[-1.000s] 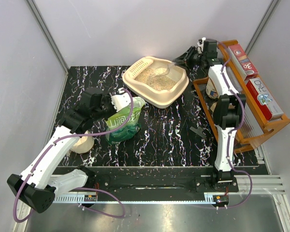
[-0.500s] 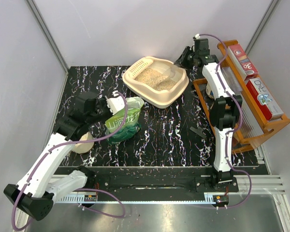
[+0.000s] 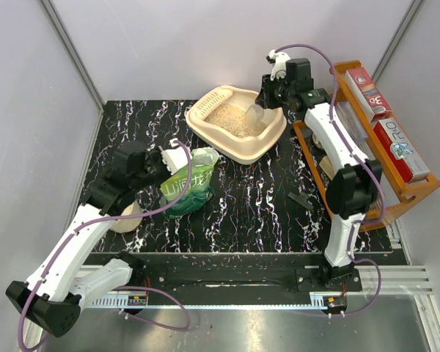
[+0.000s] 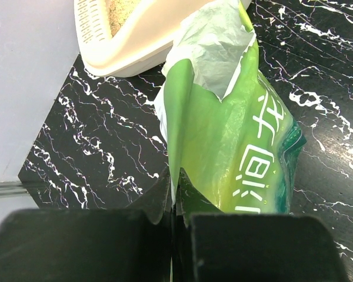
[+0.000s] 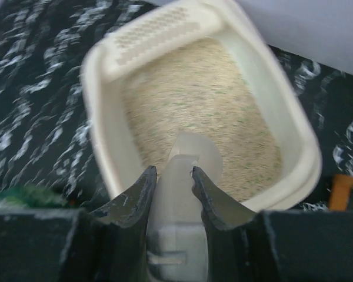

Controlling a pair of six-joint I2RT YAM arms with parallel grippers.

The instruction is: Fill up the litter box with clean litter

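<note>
The cream litter box (image 3: pixel 273 138) sits at the back centre, partly filled with pale tan clean litter (image 3: pixel 233 119). My right gripper (image 3: pixel 265 100) hovers over the box's right rim, shut on a translucent white scoop (image 3: pixel 250 111). In the right wrist view the scoop (image 5: pixel 185 176) sits between my fingers above the litter (image 5: pixel 206 106) and the box wall (image 5: pixel 100 135). My left gripper (image 3: pixel 170 157) is shut on the torn top edge of the green litter bag (image 3: pixel 187 187), which stands on the table. In the left wrist view the gripper (image 4: pixel 176 194) pinches the bag (image 4: pixel 229 141), with the box (image 4: pixel 135 47) behind it.
An orange wooden rack (image 3: pixel 356 216) with red boxes stands along the right edge, close to the right arm. A cream tape roll (image 3: pixel 125 218) lies under the left arm. A small black part (image 3: pixel 302 199) lies on the black marbled table, right of centre.
My right gripper has swung left and up, still over the box's right rim, carrying the scoop. My left gripper has stayed in place with the bag.
</note>
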